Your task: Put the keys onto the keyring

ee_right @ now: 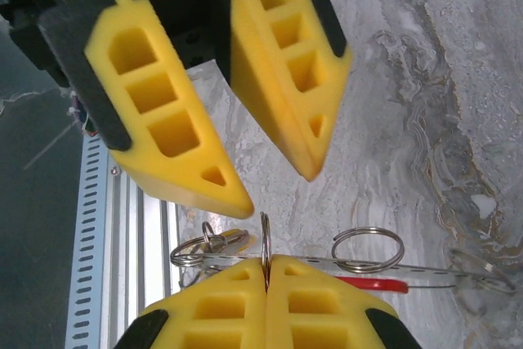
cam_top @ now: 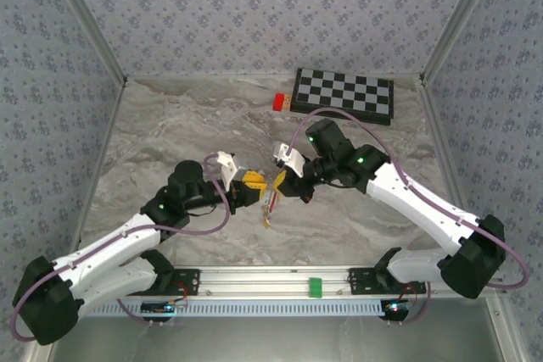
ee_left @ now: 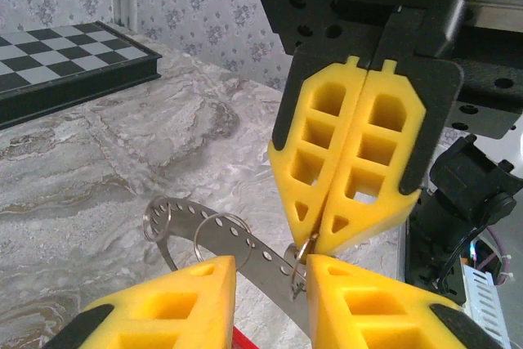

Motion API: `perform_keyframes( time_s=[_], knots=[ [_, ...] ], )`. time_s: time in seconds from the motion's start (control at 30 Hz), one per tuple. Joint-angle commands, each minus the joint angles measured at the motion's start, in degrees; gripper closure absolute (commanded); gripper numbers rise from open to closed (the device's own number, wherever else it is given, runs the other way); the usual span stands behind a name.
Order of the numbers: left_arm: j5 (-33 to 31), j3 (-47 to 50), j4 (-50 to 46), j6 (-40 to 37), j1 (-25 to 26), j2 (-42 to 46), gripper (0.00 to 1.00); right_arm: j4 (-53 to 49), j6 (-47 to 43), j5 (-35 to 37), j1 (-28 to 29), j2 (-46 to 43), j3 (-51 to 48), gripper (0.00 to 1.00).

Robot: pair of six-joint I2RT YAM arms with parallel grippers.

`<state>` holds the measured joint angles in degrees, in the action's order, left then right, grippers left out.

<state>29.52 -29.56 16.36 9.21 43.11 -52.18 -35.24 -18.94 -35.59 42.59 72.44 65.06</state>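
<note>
With the right gripper [ee_left: 315,244] clenched on the keyring [ee_left: 245,243] above the middle of the worktop [ee_left: 122,145], the released left gripper [ee_left: 271,269], I judge, should close gently and squarely around its metal strip.

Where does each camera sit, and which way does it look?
Top external: high behind the arms, looking down at the table; both arms, left gripper facing right gripper.
Left wrist: on the left arm, facing the shut right gripper; own fingers at the bottom.
Right wrist: on the right arm, facing the open left gripper; own pads below, shut on a small metal ring.
Shared: both wrist views show that ring and a holed metal strip.
</note>
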Motion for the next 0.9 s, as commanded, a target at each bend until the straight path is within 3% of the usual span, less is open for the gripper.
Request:
perform_keyframes(
  time_s=[0.0,0.4,0.53,0.67,0.77,0.8,0.83,0.87],
  knots=[
    [2.1,-2.6,-0.2,-1.4,-0.3,-1.0,0.72,-0.6,-0.9,-2.4,0.4,0.0,1.8,1.0],
    [7.4,-4.0,1.2,-1.2,-0.3,-4.1,0.76,-0.1,-1.1,-2.6,1.2,-0.4,1.1,1.0],
    [7.1,-3.9,1.5,-1.1,-0.4,-4.0,0.83,-0.1,-1.1,-2.6,1.2,-0.6,0.9,1.0],
    [7.1,-3.7,1.9,-1.0,-0.4,-3.5,1.0,-0.1,-1.2,-2.3,1.2,-0.6,0.5,1.0],
    [7.1,-3.7,2.0,-0.8,-0.4,-3.6,1.0,-0.1,-1.4,-1.4,1.3,-1.1,0.1,1.0],
    [7.1,-3.6,2.4,-0.5,-0.3,-3.6,1.0,0.2,-1.2,-1.3,1.2,-1.4,-0.2,0.98],
    [7.1,-3.4,2.9,-0.3,-0.3,-3.7,1.0,0.5,-0.4,-1.0,1.1,-1.9,-0.7,0.87],
    [6.9,-3.0,3.8,0.2,-0.3,-3.7,1.0,2.1,0.8,-0.7,0.9,-2.5,-1.4,0.86]
  ],
)
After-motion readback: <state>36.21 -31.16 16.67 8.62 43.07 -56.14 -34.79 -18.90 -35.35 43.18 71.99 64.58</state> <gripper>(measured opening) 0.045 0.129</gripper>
